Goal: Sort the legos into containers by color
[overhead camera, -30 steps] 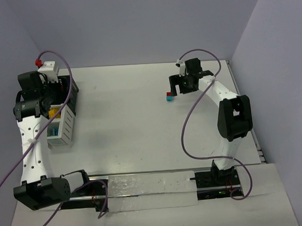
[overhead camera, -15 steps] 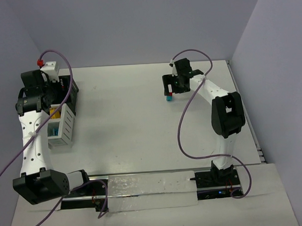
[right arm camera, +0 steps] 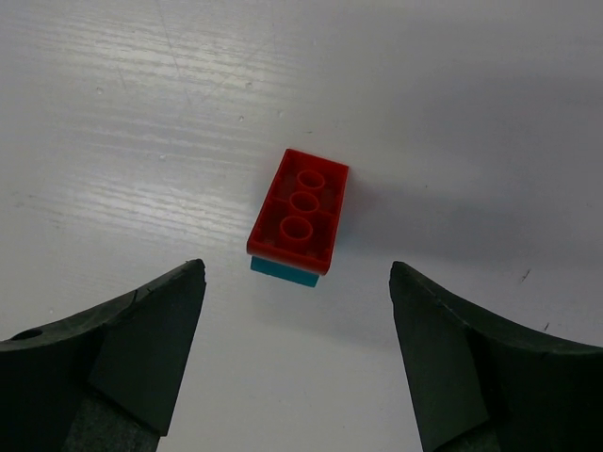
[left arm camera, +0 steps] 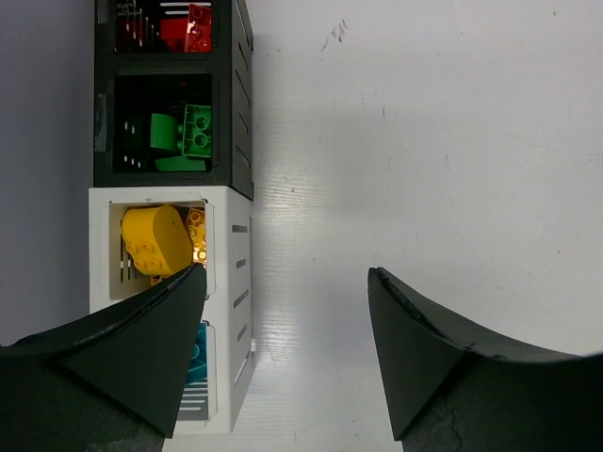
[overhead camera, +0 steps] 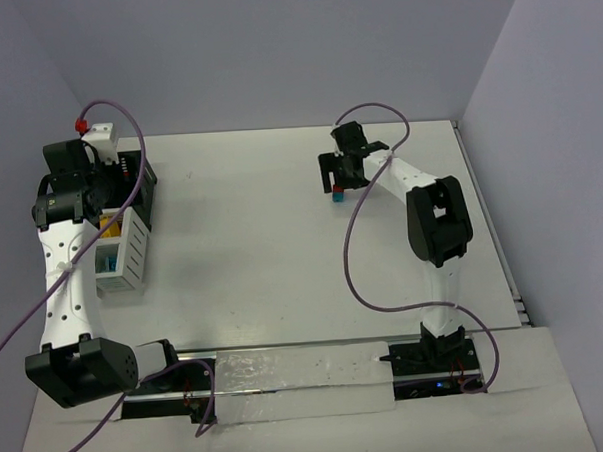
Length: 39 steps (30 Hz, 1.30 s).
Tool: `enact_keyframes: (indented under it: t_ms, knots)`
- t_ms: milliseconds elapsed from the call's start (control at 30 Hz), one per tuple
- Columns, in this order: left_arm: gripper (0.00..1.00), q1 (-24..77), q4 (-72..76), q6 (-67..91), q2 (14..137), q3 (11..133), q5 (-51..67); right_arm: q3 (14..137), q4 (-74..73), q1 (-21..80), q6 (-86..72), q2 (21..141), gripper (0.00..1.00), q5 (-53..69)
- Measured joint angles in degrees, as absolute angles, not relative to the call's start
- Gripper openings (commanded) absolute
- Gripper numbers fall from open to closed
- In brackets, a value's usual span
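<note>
Legos first: the red lego (right arm camera: 300, 209) lies between the open jaws of the right gripper (right arm camera: 297, 348), which touch nothing and hold nothing. A cyan lego (right arm camera: 283, 270) peeks from under or against the red one's near edge; whether the 2 are clipped together I cannot tell. Both rest on the table (right arm camera: 141, 94), slightly right of centre and well apart from the bins. Over the last second this gripper swung in from the right and now hangs straight above the pair, so a pick looks imminent; if they are joined, 2 colours will lift at once. The left gripper (left arm camera: 283, 320) has hardly shifted: it hangs open and empty by the white bin (left arm camera: 231, 311), which holds yellow and cyan pieces. The black bin (left arm camera: 240, 113), touching it on the far side, holds green and red. Those 2 legos look like the last unsorted.
</note>
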<state>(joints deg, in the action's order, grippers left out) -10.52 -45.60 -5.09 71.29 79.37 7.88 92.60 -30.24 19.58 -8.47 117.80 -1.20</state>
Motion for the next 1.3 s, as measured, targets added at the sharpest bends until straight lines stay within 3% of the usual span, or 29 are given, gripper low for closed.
enact_keyframes:
  t_ms: [200,500,600,700,867,1033,1300]
  knots:
    - [0.79,-10.5,-45.6,-5.1,71.5,79.4,7.9,93.9,-30.1,19.4,-9.1,120.6,0.63,-1.1]
    - [0.80,-10.5,-45.6,-5.0,73.3,79.4,8.2,94.6,-29.6,18.4,-9.8,122.6,0.24,0.4]
    - [0.83,-10.5,-45.6,-4.9,73.8,79.4,10.4,94.6,-29.6,17.2,-10.1,122.6,0.09,3.0]
    - [0.87,-10.5,-45.0,-4.9,73.6,78.9,15.5,94.5,-29.6,15.6,-11.3,121.9,0.01,10.0]
    - [0.93,-10.2,-39.1,-1.4,69.6,73.2,32.8,92.6,-26.3,13.7,-16.2,115.5,0.00,25.3]
    - [0.93,-8.1,-24.3,10.4,65.2,66.2,48.9,89.1,-11.2,15.5,-28.9,103.5,0.00,36.0]
    - [0.87,-2.7,10.6,39.5,66.1,56.8,58.9,85.7,15.6,22.7,-46.9,95.9,0.00,40.8]
